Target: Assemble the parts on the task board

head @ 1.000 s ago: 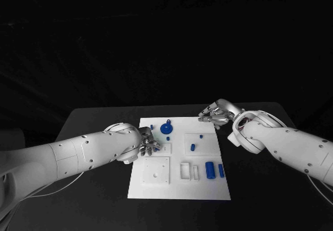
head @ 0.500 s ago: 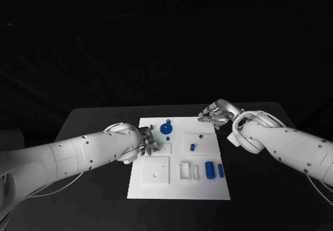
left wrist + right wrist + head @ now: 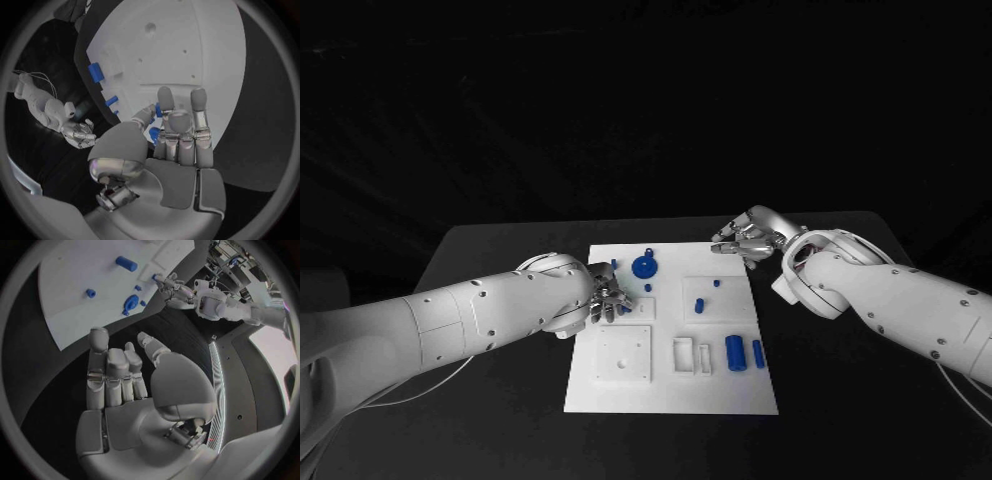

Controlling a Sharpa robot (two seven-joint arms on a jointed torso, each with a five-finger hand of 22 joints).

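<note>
While left hand (image 3: 603, 300) pinches a blue part (image 3: 154, 133) over task board (image 3: 668, 390), right hand (image 3: 747, 238) curled, holding nothing.

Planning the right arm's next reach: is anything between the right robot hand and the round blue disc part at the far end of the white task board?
Nothing visible. The right robot hand hovers by the white task board's far right corner; only bare board lies between it and the round blue disc part.

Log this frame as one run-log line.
left hand: over task board, pinching small blue part | right hand: holds nothing, at board's far right corner | blue disc: on board
</note>
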